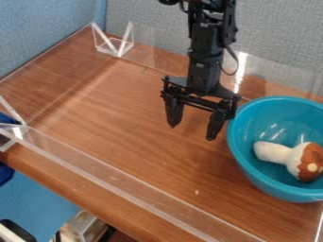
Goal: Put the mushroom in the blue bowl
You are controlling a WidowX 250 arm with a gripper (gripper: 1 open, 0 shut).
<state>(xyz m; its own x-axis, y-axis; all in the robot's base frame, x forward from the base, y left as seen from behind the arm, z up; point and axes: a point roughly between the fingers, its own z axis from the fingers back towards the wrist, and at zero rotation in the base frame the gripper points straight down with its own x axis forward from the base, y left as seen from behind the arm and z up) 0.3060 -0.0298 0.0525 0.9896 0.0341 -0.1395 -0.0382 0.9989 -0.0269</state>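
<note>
The end effector (198,117) is being held wide open above the wooden table (101,104), pointing straight down, with nothing gripped between its two dark fingers (175,111). It is being kept just to the left of the blue bowl (259,170), against its rim. The mushroom (293,158) is being carried inside the bowl, lying on its side against the right part of the basin, its cream stalk turned left and its reddish-brown cap toward the right wall. The table is being bordered by a clear plastic wall (113,184) along the front edge.
</note>
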